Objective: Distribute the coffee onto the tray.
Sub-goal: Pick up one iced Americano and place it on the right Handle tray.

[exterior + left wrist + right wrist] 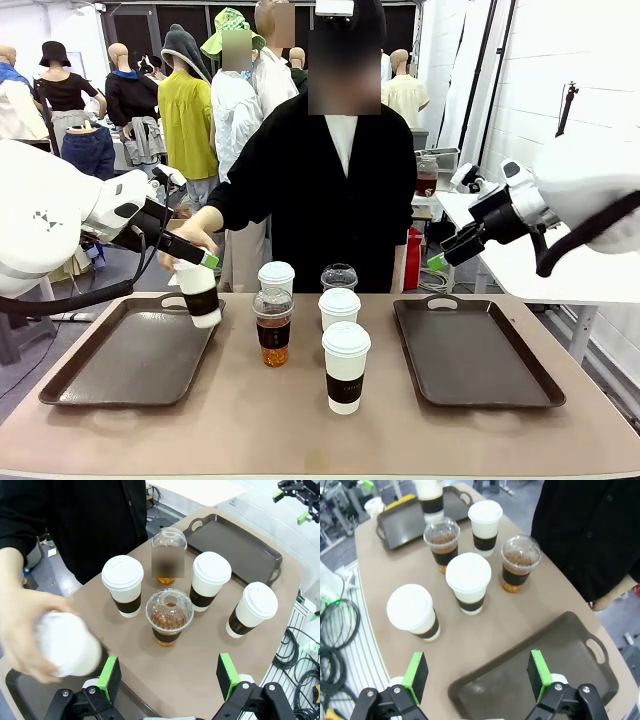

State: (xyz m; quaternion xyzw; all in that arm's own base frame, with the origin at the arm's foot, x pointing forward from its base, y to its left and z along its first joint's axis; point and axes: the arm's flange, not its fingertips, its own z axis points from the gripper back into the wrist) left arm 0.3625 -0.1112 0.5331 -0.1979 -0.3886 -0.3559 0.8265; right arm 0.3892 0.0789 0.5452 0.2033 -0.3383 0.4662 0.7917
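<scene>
**Held cup.** The person's hand [188, 240] is gripping one white sleeved paper cup [200, 294] over the far right corner of the left tray [110, 365]. This cup is leaning with its long axis off vertical. Its lid is pointing up and toward the robot's left, and its base is pointing down at the tray. Whether the base is touching the tray cannot be told.

**Left end effector.** The left end effector [168, 676] is hanging just beside that cup. Its fingers are standing spread wide, with nothing between the green pads [109, 677].

**Standing cups.** Five cups are standing upright on the tabletop [200, 420] between the two trays, long axes vertical and lids up.
- The far paper cup [276, 277] and the far clear dome-lidded cup [339, 276] are forming the back row.
- The near clear dome-lidded cup [273, 327], carrying brown drink, and the middle paper cup [339, 306] are standing in front of them.
- The nearest paper cup [345, 368] is standing alone on the robot's side.

**Markings.** The dark brown sleeve of the nearest paper cup is bearing a small pale mark, too small to read.

**Right end effector.** The right end effector [477, 674] is hovering over the right tray [520, 680], fingers spread wide and gripping nothing.
</scene>
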